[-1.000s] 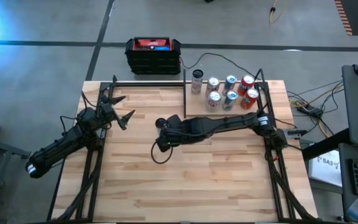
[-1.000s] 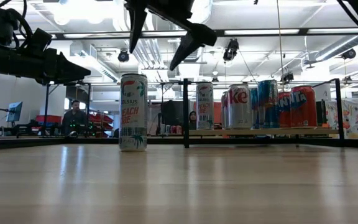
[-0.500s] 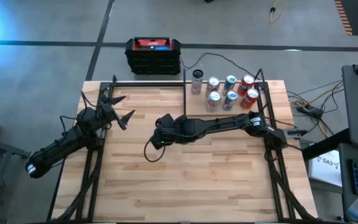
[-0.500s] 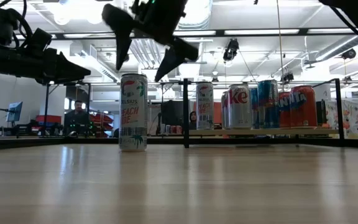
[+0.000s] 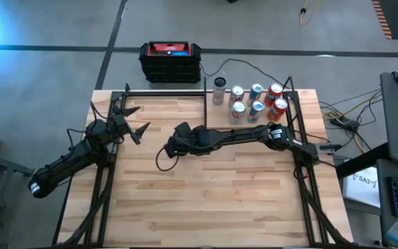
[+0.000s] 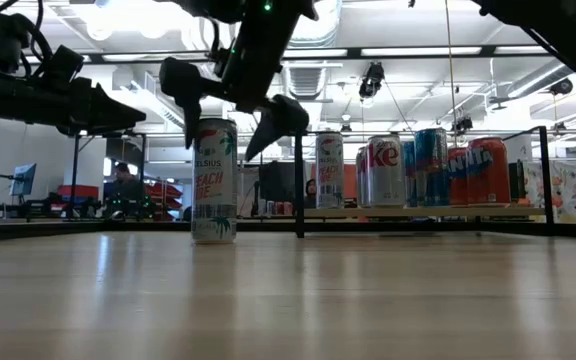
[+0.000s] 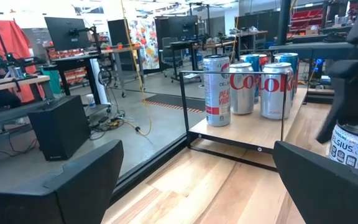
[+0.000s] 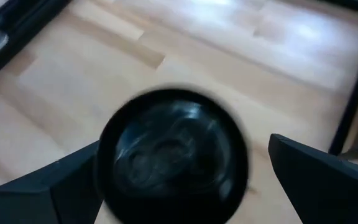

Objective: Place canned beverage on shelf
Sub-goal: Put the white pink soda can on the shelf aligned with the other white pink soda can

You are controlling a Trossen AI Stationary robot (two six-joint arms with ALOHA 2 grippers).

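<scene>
Reaching over the butcher-block tabletop [image 5: 206, 194], right gripper [image 6: 233, 105] hangs jaws wide apart straddling the top of the tall Celsius can [image 6: 214, 180], nothing gripped yet; the can stands upright right below and between the fingers, lined up for a top-down grasp. Shelf [image 5: 251, 123] sits well apart from those jaws, seven cans on it. Left gripper [image 5: 131, 126] waits off to the side, jaws spread, empty. Open office room behind the table.
</scene>
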